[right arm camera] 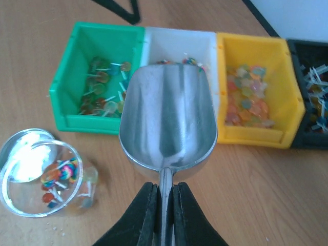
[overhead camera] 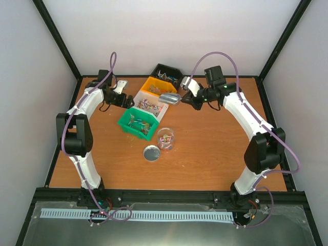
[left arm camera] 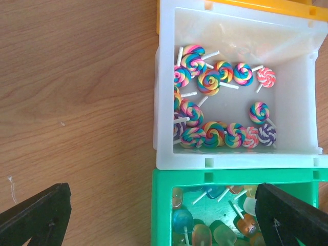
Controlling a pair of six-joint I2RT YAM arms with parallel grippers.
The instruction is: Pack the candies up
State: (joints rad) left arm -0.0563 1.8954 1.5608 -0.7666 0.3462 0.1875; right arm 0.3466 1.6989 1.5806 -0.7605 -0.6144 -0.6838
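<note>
Right tool (right arm camera: 164,187) clamps a seemingly empty scoop (right arm camera: 168,118); steep digging could scatter candies (right arm camera: 246,97). Left tool (left arm camera: 164,215) gapes, empty.

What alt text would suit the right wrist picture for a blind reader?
The right gripper clamps the handle of an empty metal scoop before a row of green, white, yellow and black candy bins. A clear jar at lower left holds a few candies.
</note>
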